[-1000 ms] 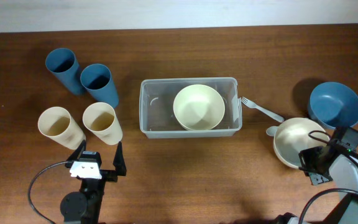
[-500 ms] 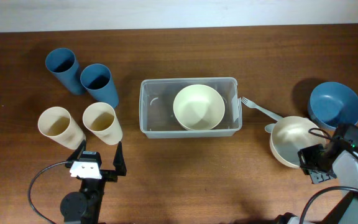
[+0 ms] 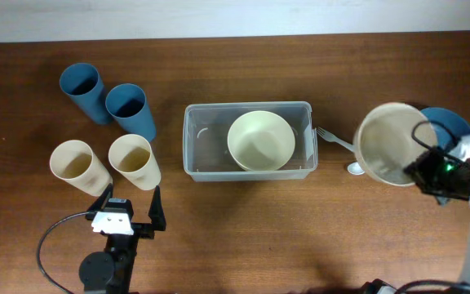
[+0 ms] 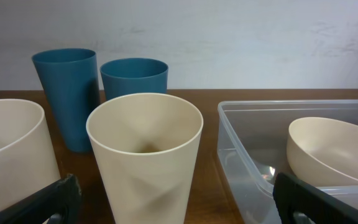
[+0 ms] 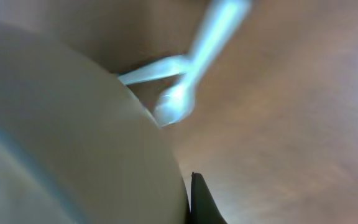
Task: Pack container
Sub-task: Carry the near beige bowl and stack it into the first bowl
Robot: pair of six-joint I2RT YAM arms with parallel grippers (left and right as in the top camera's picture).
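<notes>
Two arms work over a brown wooden tabletop (image 3: 219,229) that ends at a pale wall (image 4: 229,37). The container (image 3: 196,155) sits mid-tabletop, well apart from both sets of fingers, with a cream bowl (image 3: 260,140) inside. The right fingers (image 3: 429,173) grasp a second cream bowl (image 3: 390,143), lifted and tilted above a blue bowl (image 3: 451,122), fork (image 3: 337,140) and spoon (image 3: 355,169). The left fingers (image 3: 129,211) are spread, released, just in front of two cream cups (image 3: 133,159); two blue cups (image 3: 129,110) stand beyond.
</notes>
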